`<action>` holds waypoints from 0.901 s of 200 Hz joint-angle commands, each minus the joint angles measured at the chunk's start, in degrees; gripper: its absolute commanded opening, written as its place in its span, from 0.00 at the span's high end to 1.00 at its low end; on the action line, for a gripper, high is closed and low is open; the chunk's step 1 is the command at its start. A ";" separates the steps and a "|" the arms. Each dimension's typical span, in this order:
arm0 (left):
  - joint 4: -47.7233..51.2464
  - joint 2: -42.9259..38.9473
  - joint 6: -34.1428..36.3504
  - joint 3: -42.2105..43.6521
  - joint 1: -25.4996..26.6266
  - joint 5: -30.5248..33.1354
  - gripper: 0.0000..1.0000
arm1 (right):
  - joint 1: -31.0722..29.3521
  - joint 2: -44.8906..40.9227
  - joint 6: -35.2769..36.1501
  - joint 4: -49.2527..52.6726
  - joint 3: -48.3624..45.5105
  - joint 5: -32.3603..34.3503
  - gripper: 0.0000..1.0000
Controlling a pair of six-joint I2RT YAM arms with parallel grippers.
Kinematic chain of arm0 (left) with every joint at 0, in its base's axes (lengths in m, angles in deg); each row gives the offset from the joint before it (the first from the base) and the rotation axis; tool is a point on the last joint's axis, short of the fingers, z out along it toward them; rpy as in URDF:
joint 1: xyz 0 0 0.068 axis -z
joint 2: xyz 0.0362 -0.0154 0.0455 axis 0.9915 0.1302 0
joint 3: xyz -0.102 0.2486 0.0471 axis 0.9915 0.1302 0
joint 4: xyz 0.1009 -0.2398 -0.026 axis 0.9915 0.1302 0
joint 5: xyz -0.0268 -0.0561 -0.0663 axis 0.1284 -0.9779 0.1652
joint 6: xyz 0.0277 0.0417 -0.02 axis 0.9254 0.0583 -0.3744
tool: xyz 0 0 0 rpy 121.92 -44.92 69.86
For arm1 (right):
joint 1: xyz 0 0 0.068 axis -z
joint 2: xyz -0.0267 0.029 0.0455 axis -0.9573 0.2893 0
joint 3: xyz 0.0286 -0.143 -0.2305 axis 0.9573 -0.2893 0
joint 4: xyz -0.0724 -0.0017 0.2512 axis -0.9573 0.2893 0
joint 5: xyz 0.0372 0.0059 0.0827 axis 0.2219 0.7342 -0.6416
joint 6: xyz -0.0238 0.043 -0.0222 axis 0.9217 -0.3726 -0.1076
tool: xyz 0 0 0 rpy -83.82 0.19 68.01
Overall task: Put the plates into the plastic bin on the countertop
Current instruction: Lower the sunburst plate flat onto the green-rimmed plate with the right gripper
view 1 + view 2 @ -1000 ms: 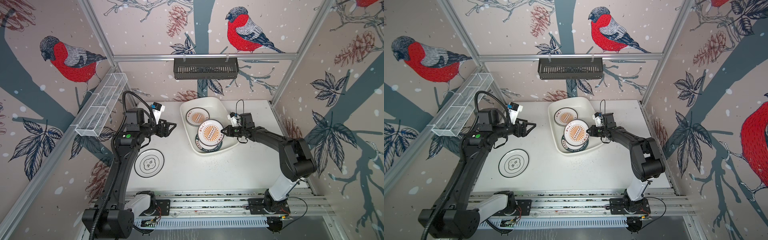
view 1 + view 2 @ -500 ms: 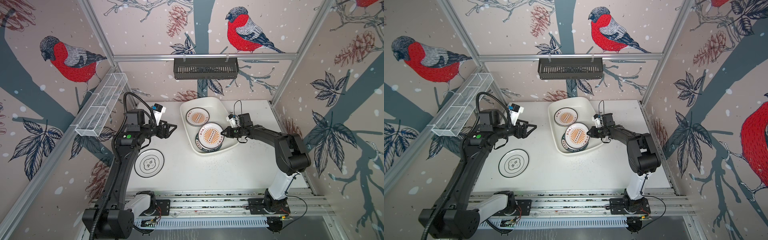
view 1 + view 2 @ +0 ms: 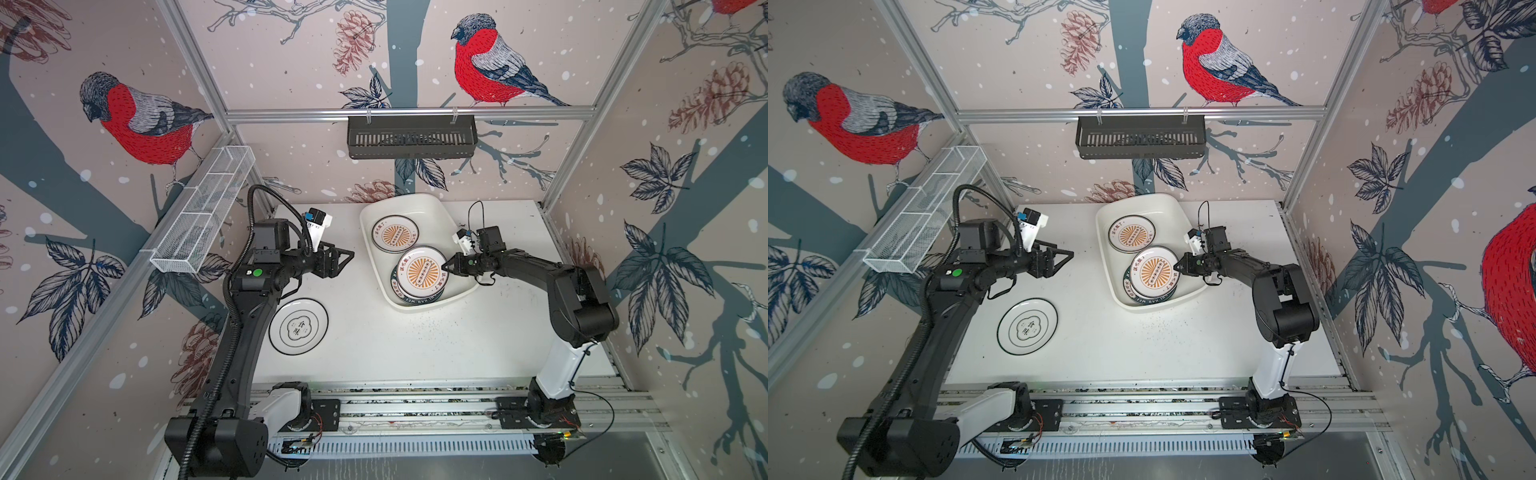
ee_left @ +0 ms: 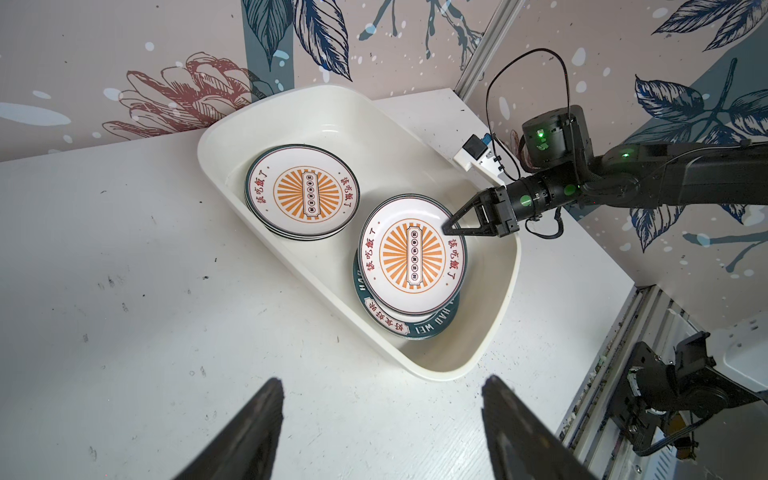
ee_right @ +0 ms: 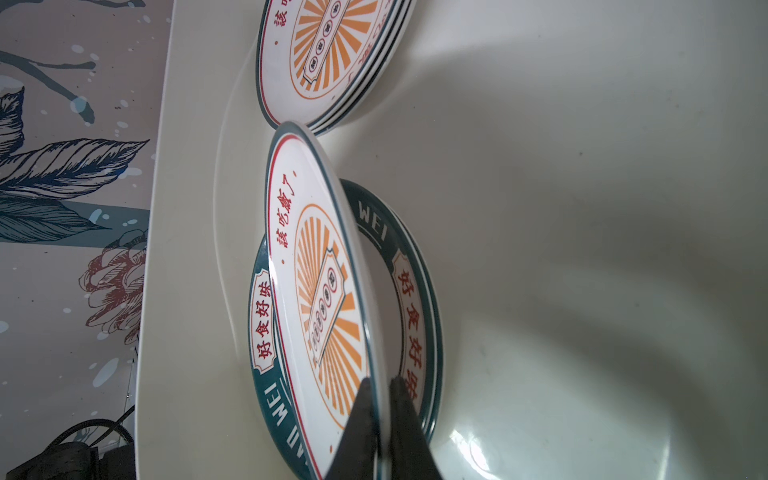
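One emblem plate (image 3: 298, 327): rigid, glossy, probably slippery; take by rim.
Right gripper (image 5: 381, 380): pinches sunburst plate (image 5: 316, 270) rim.
Left gripper (image 4: 382, 379): fingers wide, empty.

Walls: pinkish wallpaper (image 3: 291, 62), red-breasted birds (image 3: 486, 66), pinecones (image 3: 353, 41); aluminium frame posts (image 3: 195, 66); black slotted rack (image 3: 411, 137) hung on back rail (image 3: 291, 114); white wire-mesh basket (image 3: 203, 216) left.

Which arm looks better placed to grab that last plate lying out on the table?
Left. The emblem plate lies on its side of the countertop, and the left tool is open and empty. The right tool is shut on a sunburst plate in the plastic bin.
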 commanded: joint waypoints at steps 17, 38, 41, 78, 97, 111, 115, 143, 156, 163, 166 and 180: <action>0.85 -0.13 1.67 -0.81 -0.03 -1.24 0.25 | 0.07 0.48 0.08 -0.92 -0.20 -0.10 0.87; 1.31 -0.03 1.98 -1.22 -0.05 -1.24 0.25 | 0.04 0.64 0.02 -0.84 -0.04 0.11 0.86; 1.32 -0.02 1.98 -1.22 -0.04 -1.16 0.25 | 0.04 0.73 0.04 -0.85 -0.05 0.07 0.86; 1.41 -0.24 2.15 -0.97 0.03 -1.15 0.25 | 0.04 0.90 0.21 -0.16 0.36 0.93 0.84; 1.12 -0.45 2.75 -0.96 -0.01 -0.55 0.25 | 0.11 0.91 0.49 0.54 0.50 1.69 0.83; 0.71 -0.89 2.77 -1.03 -0.04 0.12 0.25 | 0.03 0.85 0.82 1.01 0.68 2.04 0.83; 0.64 -0.98 2.77 -1.07 0.01 0.17 0.25 | 0.04 0.86 0.90 1.09 0.74 2.07 0.82; 1.04 -0.83 3.01 -1.82 -0.04 0.06 0.24 | 0.04 0.86 0.98 1.82 1.10 3.00 0.81; 0.60 -1.22 3.06 -1.62 -0.05 0.58 0.25 | 0.06 0.91 1.16 2.38 1.53 3.36 0.80; 0.25 -1.51 3.00 -1.58 -0.05 0.72 0.25 | 0.04 0.93 1.19 2.64 1.64 3.57 0.80; 0.13 -1.64 2.95 -1.46 -0.05 0.84 0.25 | 0.10 0.83 1.19 2.74 1.72 3.69 0.80; 0.08 -1.70 2.86 -1.52 -0.04 0.63 0.25 | 0.06 0.83 1.38 2.90 1.80 4.23 0.80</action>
